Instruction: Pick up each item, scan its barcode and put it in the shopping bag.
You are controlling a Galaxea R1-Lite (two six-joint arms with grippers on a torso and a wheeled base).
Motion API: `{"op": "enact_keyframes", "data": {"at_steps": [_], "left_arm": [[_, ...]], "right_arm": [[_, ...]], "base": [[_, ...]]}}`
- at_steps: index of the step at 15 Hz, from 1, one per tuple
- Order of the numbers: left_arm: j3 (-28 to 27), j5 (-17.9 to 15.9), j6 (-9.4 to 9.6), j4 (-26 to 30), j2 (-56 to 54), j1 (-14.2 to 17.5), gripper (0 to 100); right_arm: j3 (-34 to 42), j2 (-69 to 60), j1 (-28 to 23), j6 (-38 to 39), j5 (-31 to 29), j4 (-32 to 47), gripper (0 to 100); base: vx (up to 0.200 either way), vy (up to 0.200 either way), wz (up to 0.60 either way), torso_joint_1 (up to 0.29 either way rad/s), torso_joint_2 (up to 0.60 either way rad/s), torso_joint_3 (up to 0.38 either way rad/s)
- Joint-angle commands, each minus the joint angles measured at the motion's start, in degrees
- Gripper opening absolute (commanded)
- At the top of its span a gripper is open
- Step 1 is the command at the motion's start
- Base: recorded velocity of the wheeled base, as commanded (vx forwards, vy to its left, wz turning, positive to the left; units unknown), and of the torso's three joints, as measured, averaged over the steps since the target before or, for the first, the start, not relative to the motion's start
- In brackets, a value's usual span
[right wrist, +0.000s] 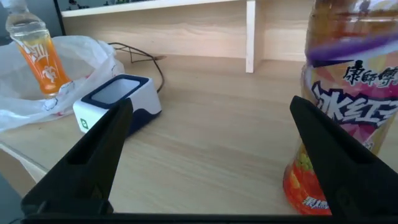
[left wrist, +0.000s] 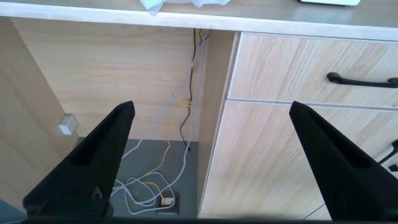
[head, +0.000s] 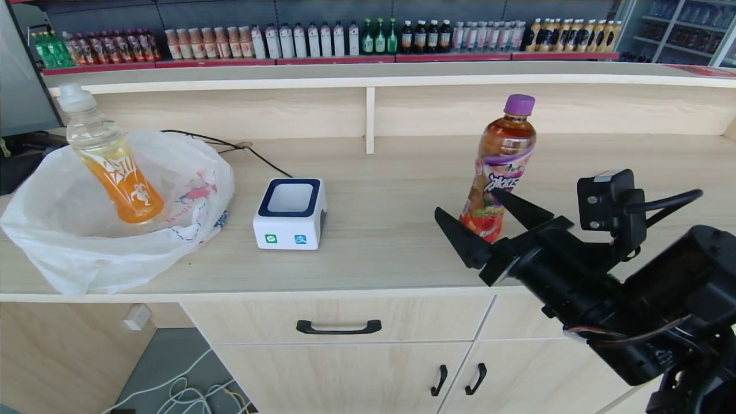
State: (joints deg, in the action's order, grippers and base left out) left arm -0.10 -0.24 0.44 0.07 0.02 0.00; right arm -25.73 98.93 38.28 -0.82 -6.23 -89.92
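Note:
A tea bottle with a purple cap stands upright on the wooden counter, right of centre. My right gripper is open just in front of it, over the counter. In the right wrist view the tea bottle stands just beyond one fingertip of the right gripper, off to one side of the gap and not between the fingers. The white scanner with a dark blue rim sits mid-counter. An orange drink bottle leans inside the white shopping bag at the left. My left gripper is open in front of the counter, facing the cabinet.
A black cable runs from the scanner toward the back wall. Behind the counter rises a raised ledge with a vertical divider. Drawers with black handles sit below the front edge. Loose cables lie on the floor.

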Motion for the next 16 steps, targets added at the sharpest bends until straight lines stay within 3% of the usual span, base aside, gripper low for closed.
{"op": "enact_keyframes", "data": {"at_steps": [1,4,6,8,16], "left_arm": [[0.01,-0.02,0.0,0.01,-0.02,0.0,100],[0.01,-0.02,0.0,-0.07,-0.02,0.0,100],[0.01,-0.02,0.0,0.01,-0.02,0.0,100],[0.01,-0.02,0.0,-0.07,-0.02,0.0,100],[0.01,-0.02,0.09,0.01,-0.02,0.0,100]], "right_arm": [[1.74,-1.63,1.01,-0.06,-0.01,-0.08,100],[3.15,-0.14,1.01,-0.24,-0.45,-0.08,100],[-0.28,2.06,1.01,-0.85,-9.94,-0.08,100],[-3.36,3.82,1.8,-0.77,-14.42,-0.08,100],[-8.02,9.0,1.89,-0.68,-15.57,-0.08,100]], "base": [[0.0,-0.2,0.0,0.007,0.0,0.007],[0.0,0.0,0.0,0.0,0.0,0.0],[0.0,0.0,0.0,0.0,0.0,0.0],[0.0,0.0,0.0,0.0,0.0,0.0],[0.0,0.0,0.0,0.0,0.0,0.0]]}}
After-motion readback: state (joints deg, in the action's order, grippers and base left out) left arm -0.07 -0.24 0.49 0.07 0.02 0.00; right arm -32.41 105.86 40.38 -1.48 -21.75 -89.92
